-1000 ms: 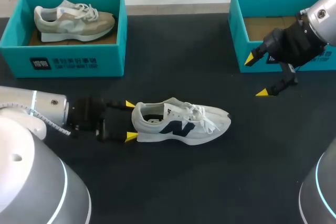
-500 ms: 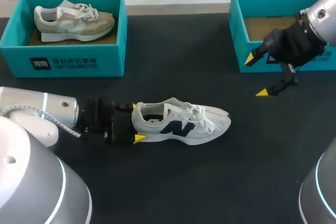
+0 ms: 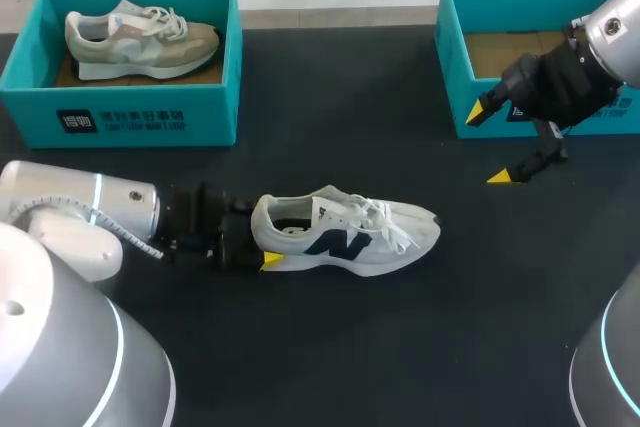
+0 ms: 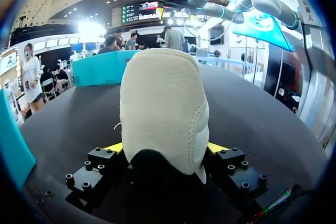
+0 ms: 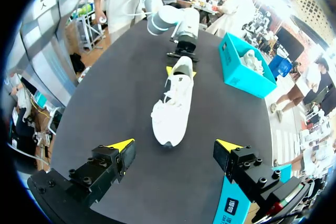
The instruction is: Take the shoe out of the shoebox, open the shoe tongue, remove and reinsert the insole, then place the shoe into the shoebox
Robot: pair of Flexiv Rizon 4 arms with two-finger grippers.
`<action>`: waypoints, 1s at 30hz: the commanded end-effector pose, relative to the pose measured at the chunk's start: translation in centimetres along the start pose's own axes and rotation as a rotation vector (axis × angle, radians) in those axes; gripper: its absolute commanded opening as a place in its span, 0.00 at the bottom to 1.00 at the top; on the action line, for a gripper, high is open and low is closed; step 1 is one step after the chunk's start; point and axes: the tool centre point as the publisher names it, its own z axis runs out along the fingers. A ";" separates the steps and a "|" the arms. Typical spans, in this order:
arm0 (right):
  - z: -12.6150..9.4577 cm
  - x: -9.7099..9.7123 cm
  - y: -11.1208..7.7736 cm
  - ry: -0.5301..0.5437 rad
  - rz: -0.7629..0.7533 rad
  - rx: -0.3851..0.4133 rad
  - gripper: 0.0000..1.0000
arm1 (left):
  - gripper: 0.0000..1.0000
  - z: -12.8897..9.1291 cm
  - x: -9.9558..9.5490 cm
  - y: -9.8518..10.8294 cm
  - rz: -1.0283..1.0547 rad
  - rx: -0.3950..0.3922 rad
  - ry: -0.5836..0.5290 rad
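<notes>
Our left gripper [image 3: 262, 233] is gripping the heel of the white shoe [image 3: 345, 237], with one yellow-tipped finger on each side and the jaws closed on it. The shoe is resting on its sole on the dark table [image 3: 340, 117], just below the middle of the frame, with its toe pointing toward the frame's right. Our right gripper [image 3: 490, 144] is hanging open and holding nothing at the frame's right, just in front of the teal shoebox [image 3: 452, 57] at the upper right, while a second teal box [image 3: 120, 119] at the upper left is holding a beige shoe [image 3: 140, 39].
</notes>
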 end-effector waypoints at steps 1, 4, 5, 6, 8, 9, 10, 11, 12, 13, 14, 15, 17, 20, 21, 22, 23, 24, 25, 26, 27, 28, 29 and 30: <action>0.1 0.0 0.0 0.000 0.000 0.002 1.00 | 0.00 0.6 0.5 0.3 0.000 -0.002 0.025; 0.1 0.0 0.0 0.000 0.000 0.002 1.00 | 0.00 0.6 0.5 0.3 0.000 -0.002 0.025; 0.1 0.0 0.0 0.000 0.000 0.002 1.00 | 0.00 0.6 0.5 0.3 0.000 -0.002 0.025; 0.1 0.0 0.0 0.000 0.000 0.002 1.00 | 0.00 0.6 0.5 0.3 0.000 -0.002 0.025; 0.1 0.0 0.0 0.000 0.000 0.002 1.00 | 0.00 0.6 0.5 0.3 0.000 -0.002 0.025; 0.1 0.0 0.0 0.000 0.000 0.002 1.00 | 0.00 0.6 0.5 0.3 0.000 -0.002 0.025; 0.1 0.0 0.0 0.000 0.000 0.002 1.00 | 0.00 0.6 0.5 0.3 0.000 -0.002 0.025; 0.1 0.0 0.0 0.000 0.000 0.002 1.00 | 0.00 0.6 0.5 0.3 0.000 -0.002 0.025; 0.1 0.0 0.0 0.000 0.000 0.002 1.00 | 0.00 0.6 0.5 0.3 0.000 -0.002 0.025; -0.3 -0.5 0.1 -0.022 0.024 0.000 1.00 | 0.00 0.6 0.5 0.3 0.000 -0.002 0.025; -0.6 -1.1 0.2 -0.036 0.090 0.000 1.00 | 0.00 0.6 0.5 0.3 0.000 -0.002 0.025; -0.7 -1.6 0.2 -0.050 0.217 -0.004 1.00 | 0.00 0.6 0.5 0.3 0.000 -0.002 0.025; -1.4 -2.2 0.2 -0.153 0.490 0.096 1.00 | 0.00 0.6 0.5 0.3 0.000 -0.002 0.025; -2.5 -2.0 0.6 -0.408 0.879 0.120 1.00 | 0.00 0.6 0.5 0.3 0.000 -0.002 0.025; -2.9 -2.1 1.0 -0.495 0.945 0.108 1.00 | 0.00 0.6 0.5 0.3 0.000 -0.002 0.025; -3.2 -2.3 1.4 -0.523 0.962 0.110 1.00 | 0.00 0.6 0.5 0.3 0.000 -0.002 0.025; -3.2 -2.3 1.4 -0.523 0.962 0.110 1.00 | 0.00 0.6 0.5 0.3 0.000 -0.002 0.025; -3.2 -2.3 1.4 -0.523 0.962 0.110 1.00 | 0.00 0.6 0.5 0.3 0.000 -0.002 0.025; -3.2 -2.3 1.4 -0.523 0.962 0.110 1.00 | 0.00 0.6 0.5 0.3 0.000 -0.002 0.025; -3.2 -2.3 1.4 -0.523 0.962 0.110 1.00 | 0.00 0.6 0.5 0.3 0.000 -0.002 0.025; -3.2 -2.3 1.4 -0.523 0.962 0.110 1.00 | 0.00 0.6 0.5 0.3 0.000 -0.002 0.025; -3.2 -2.3 1.4 -0.523 0.962 0.110 1.00 | 0.00 0.6 0.5 0.3 0.000 -0.002 0.025; -3.2 -2.3 1.4 -0.523 0.962 0.110 1.00 | 0.00 0.6 0.5 0.3 0.000 -0.002 0.025; -3.2 -2.3 1.4 -0.523 0.962 0.110 1.00 | 0.00 0.6 0.5 0.3 0.000 -0.002 0.025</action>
